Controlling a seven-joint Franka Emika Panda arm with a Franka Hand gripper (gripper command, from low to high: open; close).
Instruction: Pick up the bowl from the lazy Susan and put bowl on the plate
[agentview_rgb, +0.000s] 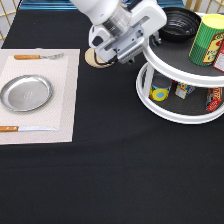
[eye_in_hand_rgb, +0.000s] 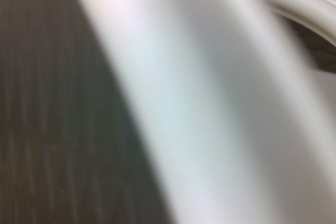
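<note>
You see hand (agentview_rgb: 150, 42) at upper tier rim of lazy Susan (agentview_rgb: 165, 107), just beside black bowl (agentview_rgb: 179, 22); fingers hidden, so cannot tell if apart or together. Bowl sits on upper tier, next to green can (agentview_rgb: 210, 40). Silver plate (agentview_rgb: 26, 92) lies on placemat (agentview_rgb: 62, 100), well apart from lazy Susan. Wrist view: white rim (eye_in_hand_rgb: 202, 115), close, and dark surface beside it.

Setting: staged dining table, likely lab mock-up | evidence: black tablecloth (agentview_rgb: 110, 170), placemat (agentview_rgb: 65, 100) laid with silver plate (agentview_rgb: 26, 93), fork (agentview_rgb: 39, 56), knife (agentview_rgb: 27, 128) | lazy Susan (agentview_rgb: 175, 107) held pantry tins.
</note>
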